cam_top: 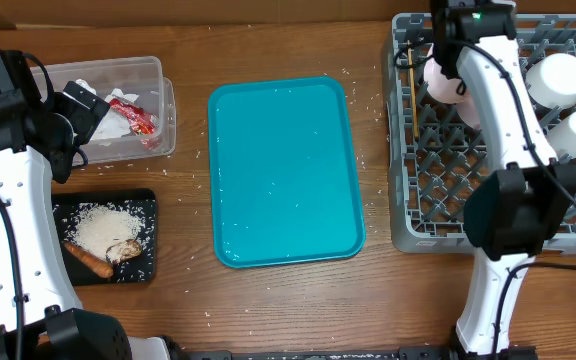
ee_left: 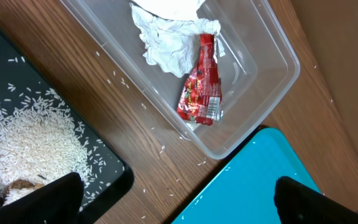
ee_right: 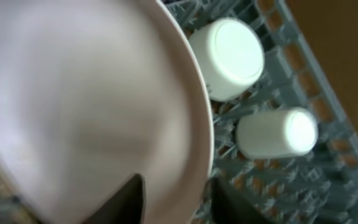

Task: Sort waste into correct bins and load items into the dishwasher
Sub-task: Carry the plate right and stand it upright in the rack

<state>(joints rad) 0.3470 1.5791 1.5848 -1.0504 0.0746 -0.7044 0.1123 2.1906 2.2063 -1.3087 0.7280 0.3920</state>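
We see the wooden desk [cam_top: 268, 310] carrying everything. At its right sits the grey dish rack [cam_top: 438, 200], and the empty-looking teal tray [cam_top: 283, 170] lies flat in the middle. On the far left is the clear tub [cam_top: 165, 100], and just near of it the black tray [cam_top: 98, 197].

The pink plate [ee_right: 86, 106] stands on edge in the far left part of the rack. The right end effector [ee_right: 179, 199] is at its rim with one finger on either side. We cannot tell whether those fingers press the plate or stand off it.

To the right of the plate in the rack are an upturned white bowl [ee_right: 225, 57] and, near of it, a white cup [ee_right: 275, 132] on its side.

The left end effector [ee_left: 179, 205] hangs above the tub's left part, fingers wide apart and holding nothing.

Inside the tub lie crumpled napkins [ee_left: 166, 43] with the red wrapper [ee_left: 201, 87] touching them. On the black tray we see a heap of rice [ee_left: 33, 137], the carrot piece [cam_top: 88, 260] and the brown chunk [cam_top: 123, 248] beside it. Stray grains dot the desk around both bins.
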